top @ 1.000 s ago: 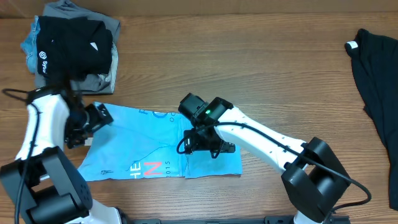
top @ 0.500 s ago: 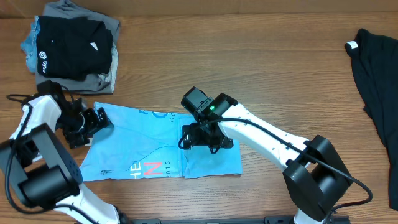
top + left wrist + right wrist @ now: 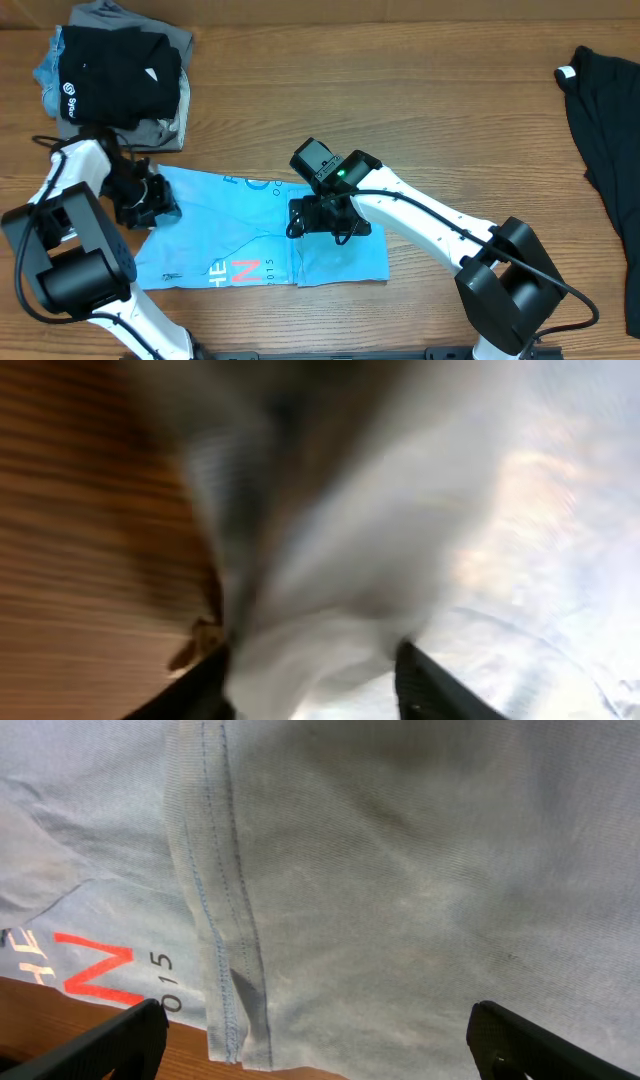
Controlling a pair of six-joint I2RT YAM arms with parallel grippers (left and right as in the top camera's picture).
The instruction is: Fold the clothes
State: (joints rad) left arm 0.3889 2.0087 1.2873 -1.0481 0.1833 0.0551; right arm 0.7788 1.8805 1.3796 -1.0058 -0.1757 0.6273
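Left arm swings inward; left end effector [image 3: 150,200] stays at left edge of light blue T-shirt [image 3: 235,225], cloth between fingers, grip unclear through blur. Right end effector [image 3: 322,218] nudges left, fingers spread, over shirt's middle on worktop [image 3: 400,90]. Fold likely beginning.

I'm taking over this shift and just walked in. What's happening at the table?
Two arms are folding a light blue T-shirt that lies on the table. The left gripper is at the shirt's left edge with cloth at its fingers; its wrist view is too blurred to tell whether it grips. The right gripper is open, low over the shirt's right half. A pile of folded clothes sits at the far left corner, and a black garment lies loose at the right edge.
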